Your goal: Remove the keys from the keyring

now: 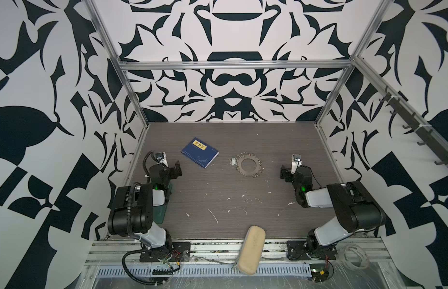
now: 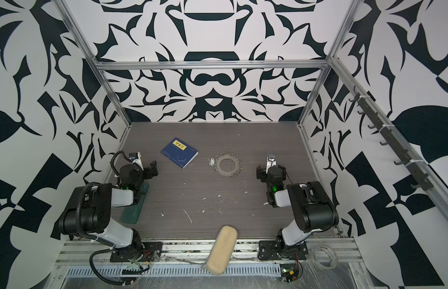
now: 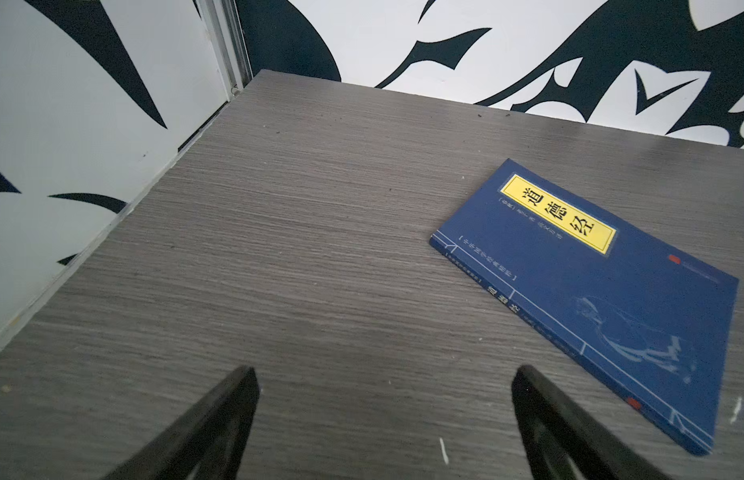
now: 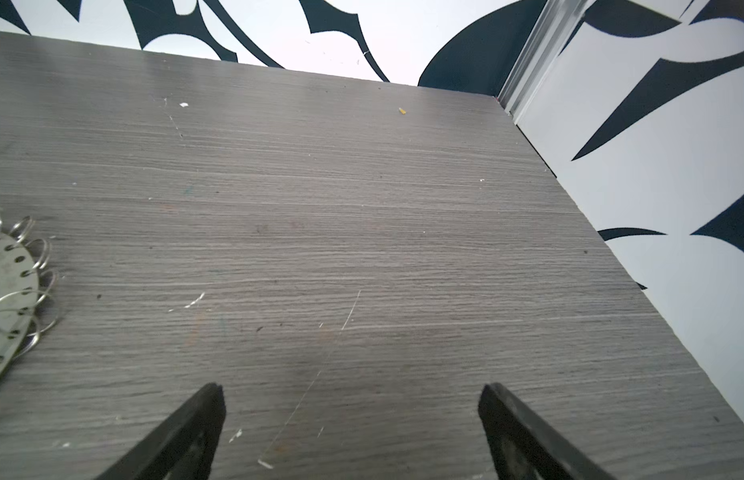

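Observation:
The keyring (image 1: pixel 248 173) (image 2: pixel 228 173) lies flat mid-table in both top views, a wide grey metal ring with small wire rings along its rim. The keys (image 1: pixel 232 161) (image 2: pixel 212 161), pale and small, lie at its left edge. My left gripper (image 1: pixel 176 169) (image 2: pixel 152 168) hovers open at the left, well away from the ring, with bare table between its fingers in the left wrist view (image 3: pixel 384 374). My right gripper (image 1: pixel 284 172) (image 2: pixel 260 172) stands open to the right of the ring, also empty (image 4: pixel 349 390). Only the keyring's rim (image 4: pixel 4 282) shows in the right wrist view.
A blue book (image 1: pixel 199 152) (image 2: pixel 179 152) (image 3: pixel 590 291) lies left of the keyring. A beige case (image 1: pixel 251 247) (image 2: pixel 221 250) rests on the front edge. A dark green block (image 2: pixel 134 205) sits under the left arm. Patterned walls close three sides of the table (image 1: pixel 218 195).

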Robot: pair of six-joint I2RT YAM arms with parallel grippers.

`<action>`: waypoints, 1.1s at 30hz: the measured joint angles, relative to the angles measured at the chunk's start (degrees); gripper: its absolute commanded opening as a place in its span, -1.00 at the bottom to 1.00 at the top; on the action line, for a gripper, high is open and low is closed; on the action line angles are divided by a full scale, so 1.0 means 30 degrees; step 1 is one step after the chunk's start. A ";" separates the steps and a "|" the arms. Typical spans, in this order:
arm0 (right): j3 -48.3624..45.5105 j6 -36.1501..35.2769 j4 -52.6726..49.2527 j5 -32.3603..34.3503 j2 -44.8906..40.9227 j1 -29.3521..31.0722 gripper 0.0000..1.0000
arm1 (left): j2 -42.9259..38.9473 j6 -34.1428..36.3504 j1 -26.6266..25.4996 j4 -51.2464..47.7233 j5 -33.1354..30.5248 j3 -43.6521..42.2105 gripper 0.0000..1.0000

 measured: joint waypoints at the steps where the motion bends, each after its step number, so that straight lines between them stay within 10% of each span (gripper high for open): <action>1: 0.0000 0.0000 -0.0051 -0.0007 0.0000 0.0000 1.00 | 0.0000 0.0000 0.0000 0.0000 -0.0007 0.0000 0.99; 33: 0.0015 -0.0007 -0.0291 -0.0219 -0.0036 0.0000 1.00 | -0.0998 -0.0109 -0.0291 -0.0772 -0.0933 -0.0066 0.98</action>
